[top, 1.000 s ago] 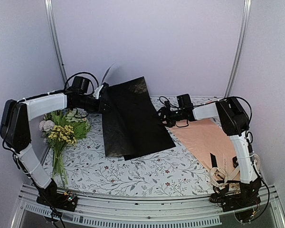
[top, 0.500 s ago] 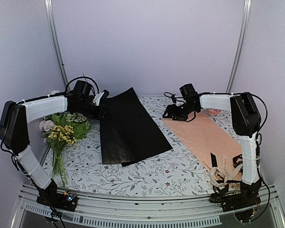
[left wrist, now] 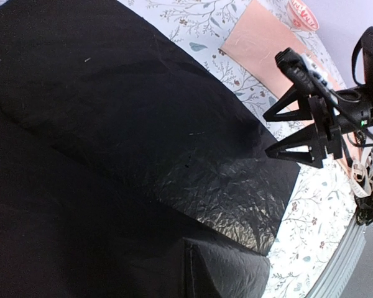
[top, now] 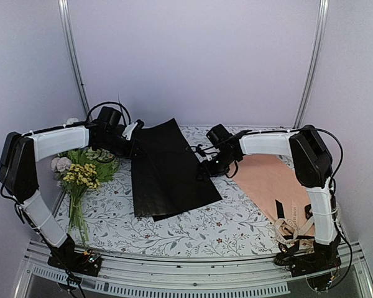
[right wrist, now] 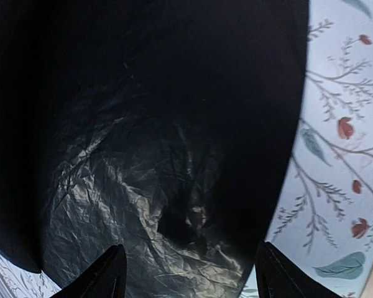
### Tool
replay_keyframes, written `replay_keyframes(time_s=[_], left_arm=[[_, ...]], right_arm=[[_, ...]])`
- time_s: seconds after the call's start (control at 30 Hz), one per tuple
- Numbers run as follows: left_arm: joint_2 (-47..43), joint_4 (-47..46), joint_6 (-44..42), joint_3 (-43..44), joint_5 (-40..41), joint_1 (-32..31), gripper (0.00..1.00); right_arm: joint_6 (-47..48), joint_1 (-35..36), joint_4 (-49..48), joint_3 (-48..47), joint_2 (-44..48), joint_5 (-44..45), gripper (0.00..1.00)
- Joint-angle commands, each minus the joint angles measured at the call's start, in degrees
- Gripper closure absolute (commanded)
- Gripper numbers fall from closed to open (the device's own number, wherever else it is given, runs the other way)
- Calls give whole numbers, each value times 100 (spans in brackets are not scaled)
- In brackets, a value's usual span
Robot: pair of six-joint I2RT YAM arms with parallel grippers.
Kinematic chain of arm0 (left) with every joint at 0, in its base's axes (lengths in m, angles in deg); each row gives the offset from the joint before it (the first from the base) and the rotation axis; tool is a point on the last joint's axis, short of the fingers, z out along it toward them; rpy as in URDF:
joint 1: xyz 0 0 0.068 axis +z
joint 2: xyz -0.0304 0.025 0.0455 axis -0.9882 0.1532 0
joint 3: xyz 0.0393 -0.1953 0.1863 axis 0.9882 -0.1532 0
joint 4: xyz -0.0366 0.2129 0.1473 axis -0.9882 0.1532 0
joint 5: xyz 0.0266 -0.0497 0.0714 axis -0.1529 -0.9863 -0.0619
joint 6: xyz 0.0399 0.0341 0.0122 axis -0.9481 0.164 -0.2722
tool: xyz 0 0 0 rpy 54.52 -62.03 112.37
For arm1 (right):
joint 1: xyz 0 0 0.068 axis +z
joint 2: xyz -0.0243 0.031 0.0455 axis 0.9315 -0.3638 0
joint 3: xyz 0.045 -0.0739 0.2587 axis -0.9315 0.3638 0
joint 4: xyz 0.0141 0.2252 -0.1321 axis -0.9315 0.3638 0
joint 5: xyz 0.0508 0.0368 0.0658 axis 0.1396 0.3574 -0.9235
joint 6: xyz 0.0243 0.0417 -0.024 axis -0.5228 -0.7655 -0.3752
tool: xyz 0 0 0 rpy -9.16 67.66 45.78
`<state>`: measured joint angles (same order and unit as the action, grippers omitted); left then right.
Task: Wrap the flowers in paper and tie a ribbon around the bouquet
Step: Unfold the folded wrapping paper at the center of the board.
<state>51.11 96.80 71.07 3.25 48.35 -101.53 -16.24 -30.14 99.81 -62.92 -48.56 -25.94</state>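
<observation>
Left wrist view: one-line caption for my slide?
Open right gripper poised at the edge of the black paper, peach sheet beyond.

The top view looks down from high at the near edge over the whole surface [top: 193, 230]. Each wrist view looks closely beyond its fingers [right wrist: 109, 279] onto the paper [top: 168, 167], which all three views share.

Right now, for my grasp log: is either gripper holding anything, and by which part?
The left gripper is shut on the paper at its far left edge. The right gripper is open above its right edge, holding nothing.
</observation>
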Motion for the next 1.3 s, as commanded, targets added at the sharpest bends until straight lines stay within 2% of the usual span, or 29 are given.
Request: replay_keyframes(time_s=[0.0,0.37,0.53,0.6,0.67,0.73,0.83,0.9,1.1,1.27], left_arm=[[-120,-26,-68,-127,-1,-84,100],[-56,-206,-55,-290,-70,-137,100],[-23,-270,-57,-339,-107,-185,100],[-12,-279,-58,-348,-108,-196,100],[-24,-268,-69,-361,-94,-199,100],[-50,-235,-97,-364,-84,-201,100],[-74,-208,-124,-368,-72,-203,100],[-76,-201,-169,-375,-112,-235,100],[-32,-116,-346,-332,-92,-440,100],[56,-114,-366,-291,-148,-472,100]], right_arm=[[186,38,143,26,-247,-637,28],[-543,35,-967,214,-229,-3085,29],[-1116,34,-1527,205,-331,-3587,31],[-1224,32,-1565,201,-306,-3500,32],[-1244,-6,-1511,231,-181,-3034,31],[-1209,-151,-1281,209,1,-2209,31],[-948,-328,-615,-76,103,-108,29],[-717,-361,-308,-317,-59,479,26],[-469,-310,285,-896,-988,-186,25],[-325,-94,292,-979,-1242,-1060,26]])
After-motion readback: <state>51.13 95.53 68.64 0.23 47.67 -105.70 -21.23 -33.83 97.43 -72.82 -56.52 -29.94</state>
